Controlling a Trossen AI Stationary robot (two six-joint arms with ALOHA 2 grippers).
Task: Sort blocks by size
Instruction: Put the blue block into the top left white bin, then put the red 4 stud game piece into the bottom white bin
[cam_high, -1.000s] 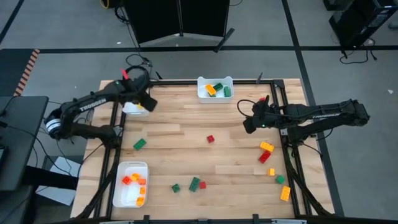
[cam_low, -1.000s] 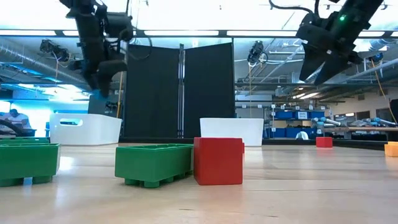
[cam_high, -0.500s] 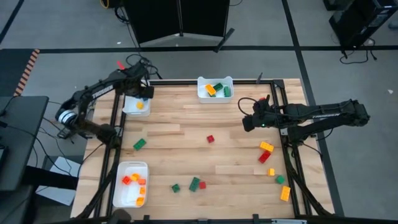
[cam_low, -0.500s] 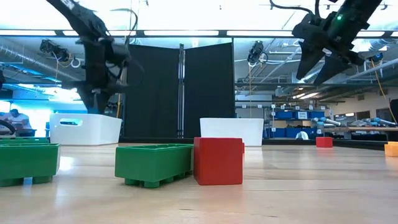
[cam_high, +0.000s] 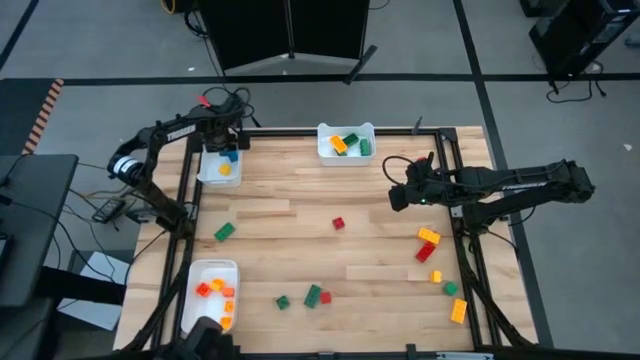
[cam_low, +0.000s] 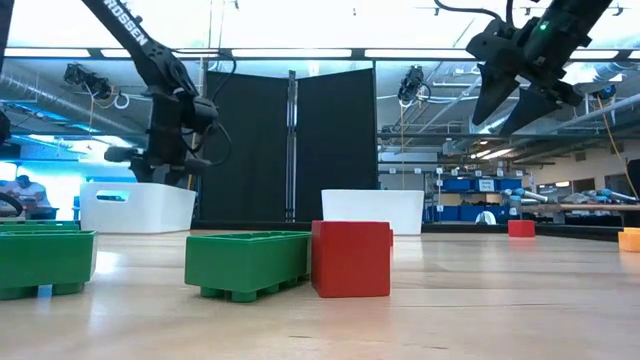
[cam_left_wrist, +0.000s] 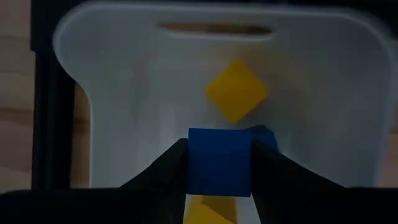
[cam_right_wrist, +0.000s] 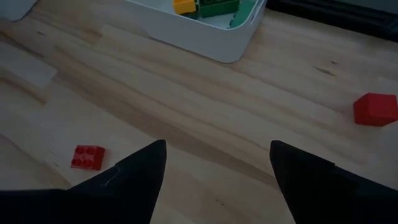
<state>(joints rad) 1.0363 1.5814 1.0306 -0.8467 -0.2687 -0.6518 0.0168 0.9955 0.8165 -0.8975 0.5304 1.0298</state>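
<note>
Left claw (cam_left_wrist: 219, 171) clenched on a blue block (cam_left_wrist: 219, 160) above the white tray (cam_left_wrist: 124, 93) holding a yellow block (cam_left_wrist: 236, 90). Right claw (cam_right_wrist: 214, 171) released, hovering over the desk (cam_right_wrist: 186, 112).

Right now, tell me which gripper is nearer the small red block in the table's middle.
Right. The right gripper hovers just right of the small red block; the left gripper is over the far-left white tray.
</note>
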